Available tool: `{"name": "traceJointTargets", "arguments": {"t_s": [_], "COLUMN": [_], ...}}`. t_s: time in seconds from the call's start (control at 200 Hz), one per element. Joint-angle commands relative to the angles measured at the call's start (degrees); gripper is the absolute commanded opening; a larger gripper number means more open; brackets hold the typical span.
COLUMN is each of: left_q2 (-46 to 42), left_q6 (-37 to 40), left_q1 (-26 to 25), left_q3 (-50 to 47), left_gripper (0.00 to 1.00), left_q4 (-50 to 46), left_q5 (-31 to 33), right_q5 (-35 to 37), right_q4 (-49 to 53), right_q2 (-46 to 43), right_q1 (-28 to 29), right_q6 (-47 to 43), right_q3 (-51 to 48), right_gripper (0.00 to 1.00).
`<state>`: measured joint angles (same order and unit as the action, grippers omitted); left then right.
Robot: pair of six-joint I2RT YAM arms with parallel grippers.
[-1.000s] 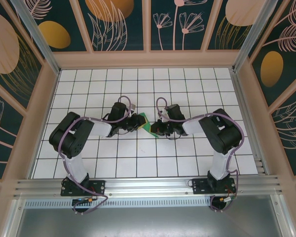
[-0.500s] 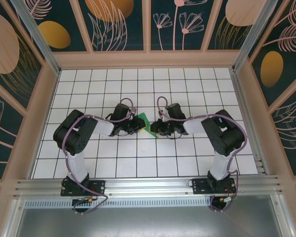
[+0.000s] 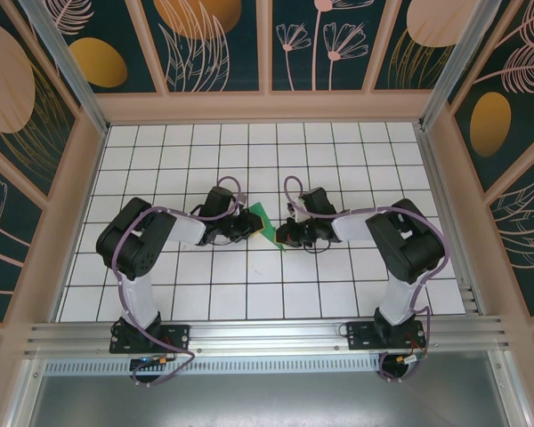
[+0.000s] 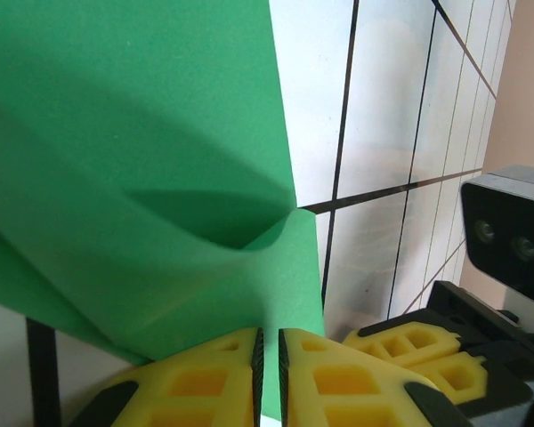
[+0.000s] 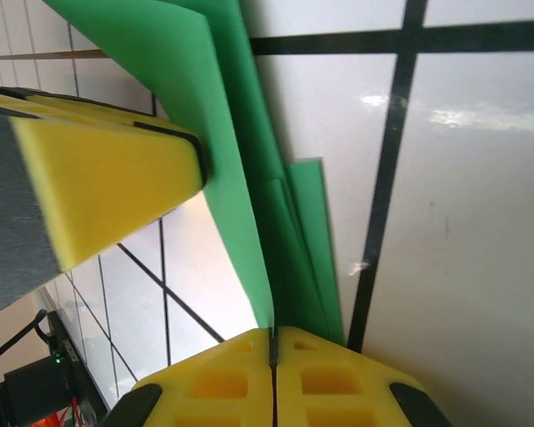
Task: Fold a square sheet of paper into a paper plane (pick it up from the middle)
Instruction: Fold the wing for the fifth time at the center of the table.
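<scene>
With its yellow pads slightly apart over a low edge of the sheet of paper [image 4: 142, 178], the left claw [image 4: 267, 374] holds one side of the fold. The right claw [image 5: 273, 369], just beside it, has its own pads closed on a thin edge of the same sheet.

The step in hand looks like setting a crease with the paper gripped between the two arms. To do it well, I judge both grips should be firm and the claws should move together, so the layers line up before they are flattened. Any pull apart could tear or skew so thin a sheet. Pressing it flat on the worktop [image 3: 338, 285] would sharpen the crease.

The paper is bright green, plain and matte. It is already doubled into several overlapping layers with straight edges, and it bulges in a soft pocket near the left grip. From above it shows as a small green wedge between the claws, mid-worktop, over the white grid.
</scene>
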<state>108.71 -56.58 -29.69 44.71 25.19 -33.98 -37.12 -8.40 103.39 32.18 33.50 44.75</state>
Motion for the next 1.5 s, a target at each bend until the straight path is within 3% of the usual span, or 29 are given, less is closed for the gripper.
{"name": "traceJointTargets", "arguments": {"t_s": [0.0,0.35,0.686,0.886,1.051,1.291,1.491], "left_q2": [0.7,1.5,3.9,5.0,5.6,5.9,6.1], "left_q6": [1.2,0.9,2.4,3.2,3.2,3.4,3.5], "left_q1": [-0.2,-0.2,-0.3,-0.3,-0.3,-0.3,-0.3], "left_q3": [-0.3,1.0,5.8,7.4,8.2,8.6,8.6], "left_gripper": [0.17,0.15,0.16,0.16,0.16,0.16,0.16], "left_q4": [-4.6,-8.0,-17.3,-20.4,-21.1,-22.2,-22.4], "left_q5": [2.8,5.5,10.4,12.0,12.4,13.2,13.8], "right_q5": [1.5,2.1,3.1,1.2,3.3,5.7,6.0], "right_q4": [2.6,5.1,6.4,3.4,6.3,8.4,9.9], "right_q2": [3.1,-2.7,-3.6,-7.3,-6.5,-3.6,-3.2], "right_q1": [-0.3,-0.5,-0.5,-0.1,0.2,0.1,0.0], "right_q6": [-0.7,-2.7,-6.2,-8.2,-10.6,-10.5,-10.3], "right_q3": [-0.2,-0.6,-2.0,-3.2,-2.1,-1.5,-0.9], "right_gripper": [0.08,0.19,0.2,0.29,0.26,0.13,0.12]}}
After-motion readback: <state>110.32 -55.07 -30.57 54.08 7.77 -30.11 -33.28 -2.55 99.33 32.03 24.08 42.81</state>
